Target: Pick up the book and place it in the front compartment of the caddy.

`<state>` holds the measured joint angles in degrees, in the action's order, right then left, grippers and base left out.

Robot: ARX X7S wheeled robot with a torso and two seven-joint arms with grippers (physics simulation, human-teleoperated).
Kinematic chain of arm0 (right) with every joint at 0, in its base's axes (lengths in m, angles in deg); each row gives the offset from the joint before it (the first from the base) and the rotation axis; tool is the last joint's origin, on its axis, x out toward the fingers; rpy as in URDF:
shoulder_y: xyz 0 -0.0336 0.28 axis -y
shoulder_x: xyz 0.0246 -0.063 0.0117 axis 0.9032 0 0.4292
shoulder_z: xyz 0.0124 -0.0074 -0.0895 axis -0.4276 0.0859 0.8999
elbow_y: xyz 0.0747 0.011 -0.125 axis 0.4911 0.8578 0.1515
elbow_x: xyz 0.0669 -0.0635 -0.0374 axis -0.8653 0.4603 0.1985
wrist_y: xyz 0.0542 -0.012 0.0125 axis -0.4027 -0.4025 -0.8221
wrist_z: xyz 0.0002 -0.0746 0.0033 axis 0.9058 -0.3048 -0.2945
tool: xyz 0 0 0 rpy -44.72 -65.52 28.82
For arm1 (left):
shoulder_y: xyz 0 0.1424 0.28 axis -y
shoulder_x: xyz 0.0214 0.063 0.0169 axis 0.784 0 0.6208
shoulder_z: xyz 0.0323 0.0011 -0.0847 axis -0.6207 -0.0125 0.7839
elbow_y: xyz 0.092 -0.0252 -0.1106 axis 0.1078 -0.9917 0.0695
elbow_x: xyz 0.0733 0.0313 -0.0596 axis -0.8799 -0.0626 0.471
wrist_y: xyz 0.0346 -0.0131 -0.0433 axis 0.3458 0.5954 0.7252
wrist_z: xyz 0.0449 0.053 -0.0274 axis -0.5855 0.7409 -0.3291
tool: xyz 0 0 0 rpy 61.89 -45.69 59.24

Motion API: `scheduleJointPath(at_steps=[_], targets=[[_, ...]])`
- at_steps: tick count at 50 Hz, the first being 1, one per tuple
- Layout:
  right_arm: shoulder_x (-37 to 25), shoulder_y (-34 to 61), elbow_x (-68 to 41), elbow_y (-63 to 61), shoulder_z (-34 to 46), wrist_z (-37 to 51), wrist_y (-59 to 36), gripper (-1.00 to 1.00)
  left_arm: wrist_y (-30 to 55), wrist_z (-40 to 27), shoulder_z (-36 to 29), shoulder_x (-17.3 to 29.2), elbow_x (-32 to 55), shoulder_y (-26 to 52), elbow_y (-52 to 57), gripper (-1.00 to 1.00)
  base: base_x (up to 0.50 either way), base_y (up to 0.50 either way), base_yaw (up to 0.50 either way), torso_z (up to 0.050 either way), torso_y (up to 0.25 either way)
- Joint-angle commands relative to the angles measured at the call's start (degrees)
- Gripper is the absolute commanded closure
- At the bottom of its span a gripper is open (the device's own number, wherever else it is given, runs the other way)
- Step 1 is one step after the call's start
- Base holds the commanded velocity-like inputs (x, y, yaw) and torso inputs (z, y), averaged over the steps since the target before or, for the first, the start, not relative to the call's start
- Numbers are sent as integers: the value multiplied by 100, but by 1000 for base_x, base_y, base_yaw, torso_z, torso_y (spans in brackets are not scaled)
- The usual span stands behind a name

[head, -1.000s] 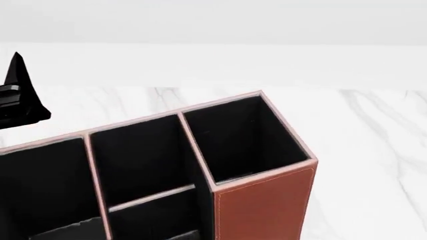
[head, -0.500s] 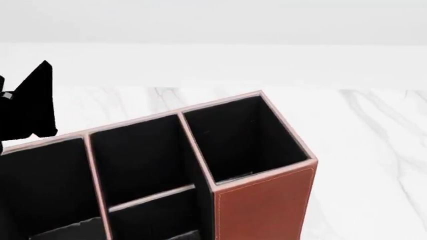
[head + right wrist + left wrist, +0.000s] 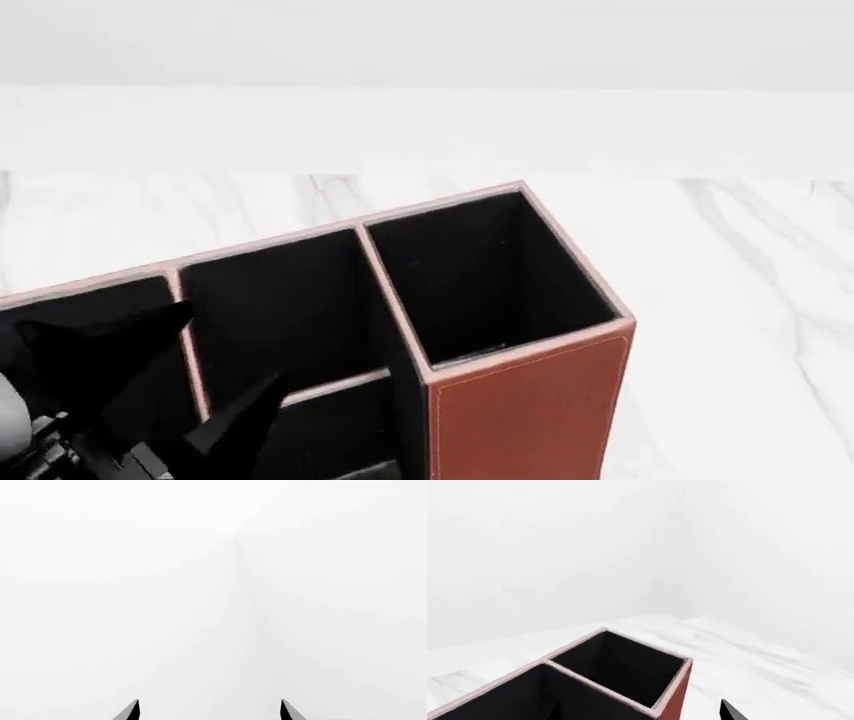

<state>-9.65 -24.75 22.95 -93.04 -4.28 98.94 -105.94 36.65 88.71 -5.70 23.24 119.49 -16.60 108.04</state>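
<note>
The reddish-brown caddy [image 3: 527, 410] fills the lower left of the head view, its black-lined cells open upward. In its middle column, the front compartment [image 3: 280, 300] lies on the near side of the low cross divider [image 3: 327, 385]. My left gripper [image 3: 230, 342] hovers over the wall between the left end cell and the middle column. Its two black fingers are spread apart with nothing between them. In the left wrist view I see the caddy [image 3: 675, 700] and only one fingertip [image 3: 730, 713]. My right gripper [image 3: 210, 710] is open and faces blank white. The book is not in view.
The caddy stands on a white marble table [image 3: 721, 260] that extends behind it and to its right. A plain white wall [image 3: 427, 40] runs along the back. The right end cell [image 3: 487, 280] holds nothing.
My left gripper has swung from the far left, beyond the caddy's back wall, down and right to above the caddy's left and middle cells. The caddy has not moved.
</note>
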Motion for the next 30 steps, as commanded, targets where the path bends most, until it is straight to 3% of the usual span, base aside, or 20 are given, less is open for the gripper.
scheduleJointPath(at_steps=[1, 13, 25, 30], targets=[[-62, -46, -261, -86, -247, 139, -53, -100, 718, 90, -569, 436, 637, -518, 955, -100, 0, 0, 0, 0, 0], [-116, -104, -297, -46, -213, 198, 18, -100, 777, 85, -946, 426, 505, -653, 1181, -100, 0, 0, 0, 0, 0], [-123, -132, -197, 27, -45, 248, 131, -100, 691, 198, -1786, 382, -307, -805, 1445, -100, 0, 0, 0, 0, 0], [-140, -169, -223, 18, -47, 261, 149, -100, 729, 63, -1816, 399, -169, -776, 1600, -100, 0, 0, 0, 0, 0]])
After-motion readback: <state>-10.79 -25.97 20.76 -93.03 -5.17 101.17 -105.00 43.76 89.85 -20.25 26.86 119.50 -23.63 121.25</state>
